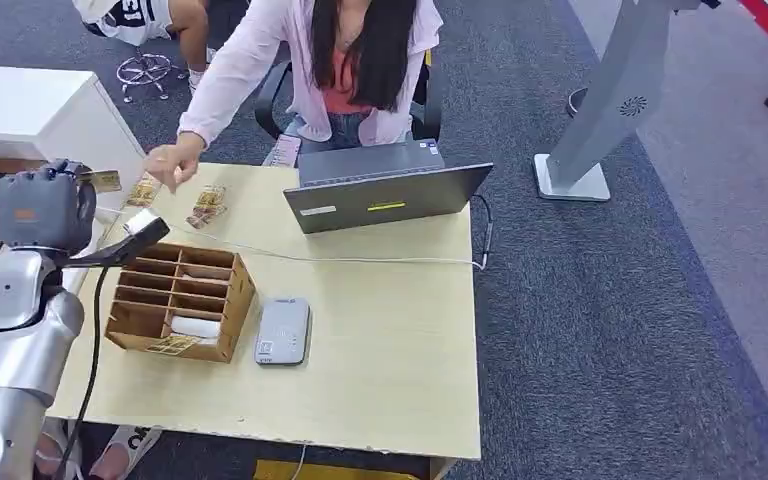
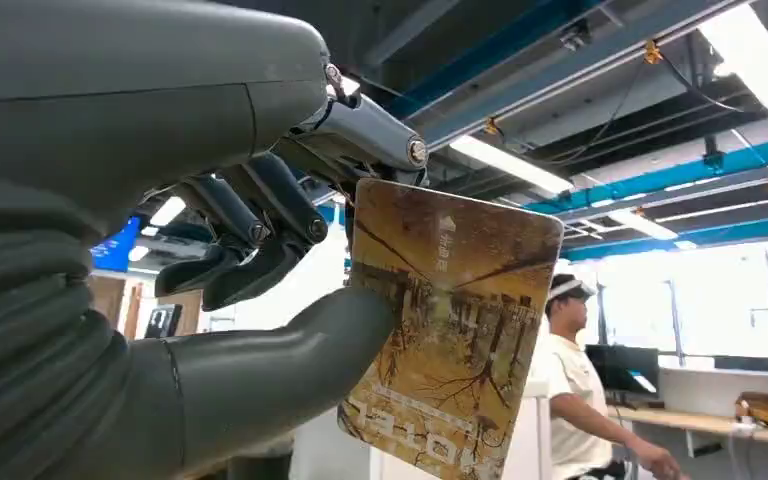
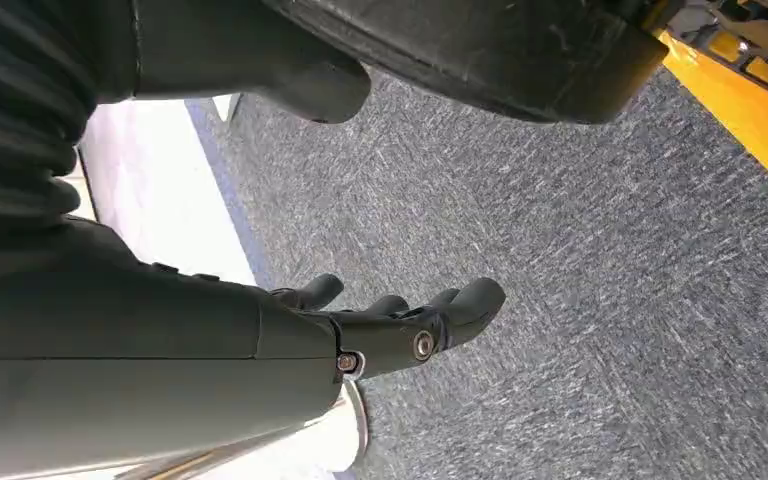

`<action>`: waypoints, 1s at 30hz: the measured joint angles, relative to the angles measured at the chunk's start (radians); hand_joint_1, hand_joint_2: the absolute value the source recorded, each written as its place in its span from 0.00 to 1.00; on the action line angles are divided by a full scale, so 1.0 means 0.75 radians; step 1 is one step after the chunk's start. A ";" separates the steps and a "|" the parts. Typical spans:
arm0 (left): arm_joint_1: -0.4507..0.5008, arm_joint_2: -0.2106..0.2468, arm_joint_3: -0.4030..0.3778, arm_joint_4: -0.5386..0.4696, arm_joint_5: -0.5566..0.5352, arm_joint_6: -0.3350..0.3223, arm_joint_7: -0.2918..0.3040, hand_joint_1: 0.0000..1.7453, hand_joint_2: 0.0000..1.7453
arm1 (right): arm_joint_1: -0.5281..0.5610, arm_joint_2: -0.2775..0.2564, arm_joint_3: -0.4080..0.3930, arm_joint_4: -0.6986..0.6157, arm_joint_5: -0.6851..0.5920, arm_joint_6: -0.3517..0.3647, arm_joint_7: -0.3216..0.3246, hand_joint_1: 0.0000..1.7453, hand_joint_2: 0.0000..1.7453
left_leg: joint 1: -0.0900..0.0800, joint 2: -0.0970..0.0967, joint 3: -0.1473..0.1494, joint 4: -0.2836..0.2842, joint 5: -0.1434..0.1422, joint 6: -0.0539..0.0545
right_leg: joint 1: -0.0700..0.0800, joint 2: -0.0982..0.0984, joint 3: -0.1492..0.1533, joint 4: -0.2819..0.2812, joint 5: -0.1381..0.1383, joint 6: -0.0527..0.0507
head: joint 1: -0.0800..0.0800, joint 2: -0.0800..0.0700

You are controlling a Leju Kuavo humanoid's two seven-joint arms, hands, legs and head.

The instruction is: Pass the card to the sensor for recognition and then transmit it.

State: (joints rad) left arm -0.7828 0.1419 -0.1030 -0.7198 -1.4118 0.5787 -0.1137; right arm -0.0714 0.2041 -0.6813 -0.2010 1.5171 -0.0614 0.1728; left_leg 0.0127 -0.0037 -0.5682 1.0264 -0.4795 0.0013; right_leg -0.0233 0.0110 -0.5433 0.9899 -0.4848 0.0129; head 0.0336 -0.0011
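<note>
Card, pinched at one edge by our raised left hand at ten o'clock of the surface, looks light, stiff and slippery, so we judge an edge pinch right.

card with printed characters, "HOTEL" legible

Light is bright and even, ceiling tube lamps and windows glare white, and shadows on the table are soft.

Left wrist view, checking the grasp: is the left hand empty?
No, the left hand pinches a brown card between thumb and fingers.
</note>
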 joint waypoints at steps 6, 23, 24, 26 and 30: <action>0.109 -0.056 -0.035 -0.134 0.069 -0.004 -0.068 1.00 1.00 | 0.001 0.000 -0.001 0.000 -0.003 -0.013 0.000 0.00 1.00 | -0.001 -0.001 0.000 0.000 0.000 0.000 | -0.001 -0.001 0.000 -0.001 0.000 0.000 | 0.000 0.000; 0.415 -0.245 -0.474 -0.606 0.105 -0.152 -0.014 1.00 1.00 | 0.002 0.001 -0.011 0.001 -0.010 -0.029 -0.002 0.00 1.00 | -0.002 -0.001 -0.002 0.000 -0.001 0.002 | -0.002 -0.002 -0.002 -0.001 0.000 0.001 | 0.002 0.000; 0.419 -0.248 -0.495 -0.609 0.111 -0.183 -0.002 1.00 1.00 | 0.003 0.001 -0.013 0.001 -0.012 -0.031 -0.003 0.00 1.00 | -0.002 -0.001 -0.002 0.000 -0.001 0.002 | -0.002 -0.002 -0.002 -0.001 0.000 0.001 | 0.002 0.000; 0.423 -0.252 -0.531 -0.610 0.121 -0.287 0.051 1.00 1.00 | 0.003 0.002 -0.020 0.001 -0.022 -0.039 -0.003 0.00 1.00 | -0.002 -0.001 -0.002 0.000 -0.001 0.002 | -0.002 -0.002 -0.002 -0.001 0.000 0.001 | 0.002 0.000; 0.427 -0.257 -0.574 -0.589 0.149 -0.446 0.125 1.00 1.00 | 0.004 0.004 -0.040 0.001 -0.033 -0.042 -0.002 0.00 1.00 | -0.002 -0.001 -0.002 0.000 -0.001 0.002 | -0.002 -0.002 -0.002 -0.001 0.000 0.001 | 0.002 0.000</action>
State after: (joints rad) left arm -0.4625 -0.0507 -0.5337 -1.1619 -1.3000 0.2440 -0.0202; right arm -0.0687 0.2071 -0.7115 -0.2007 1.4927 -0.0927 0.1717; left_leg 0.0113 -0.0044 -0.5699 1.0265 -0.4802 0.0026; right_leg -0.0246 0.0095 -0.5446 0.9889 -0.4850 0.0135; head 0.0347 -0.0011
